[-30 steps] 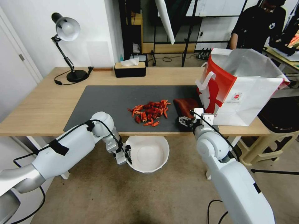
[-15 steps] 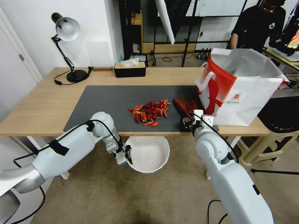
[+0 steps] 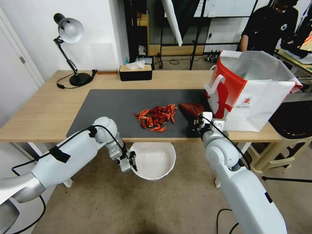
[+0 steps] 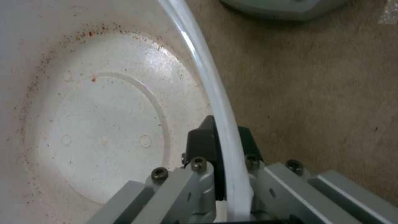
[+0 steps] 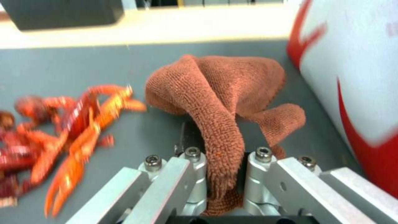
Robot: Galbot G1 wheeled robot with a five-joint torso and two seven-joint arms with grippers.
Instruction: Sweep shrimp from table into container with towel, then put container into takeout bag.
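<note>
Your right gripper (image 5: 222,174) is clamped on the towel (image 5: 226,93) at the mat's near edge — the shrimp (image 3: 156,117) lie at its nine o'clock, the takeout bag (image 3: 256,94) at three. Your left gripper (image 4: 224,146) pinches the container (image 3: 152,161) by its rim, held below the table (image 3: 42,110) edge — at the pile's six o'clock.

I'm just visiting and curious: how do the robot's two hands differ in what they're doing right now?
The left end effector hangs below the table edge, clamped on the rim of the white container; the right end effector is over the mat, shut on the rust-red towel beside the shrimp. One grips rigid plastic, the other soft cloth. Both are shut.
</note>
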